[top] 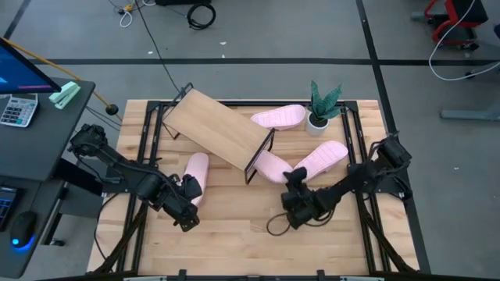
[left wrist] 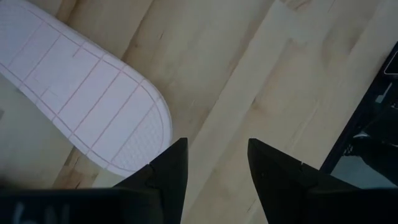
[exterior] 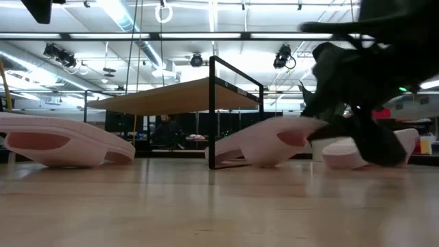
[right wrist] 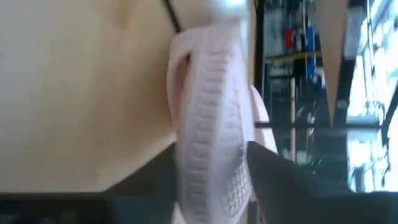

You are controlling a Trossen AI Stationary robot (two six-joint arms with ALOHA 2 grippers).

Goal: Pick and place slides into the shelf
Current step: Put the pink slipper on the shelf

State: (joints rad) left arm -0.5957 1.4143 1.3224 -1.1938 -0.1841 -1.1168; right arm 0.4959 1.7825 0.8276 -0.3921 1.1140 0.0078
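Bright overhead ceiling strips [exterior: 206,34] glare across the low view's top; right wrist view is blurred throughout

**Four cameras, one slatted surface**

The high view looks straight down from well above, taking in the whole surface [top: 234,242], both arms and the grey floor around. The low view sits at surface height, facing level across the wood into the room. The left wrist view looks closely down at the planks. The right wrist view is pressed up against a slide [right wrist: 211,143]. High and low views share the shelf [top: 219,129] and the slides.
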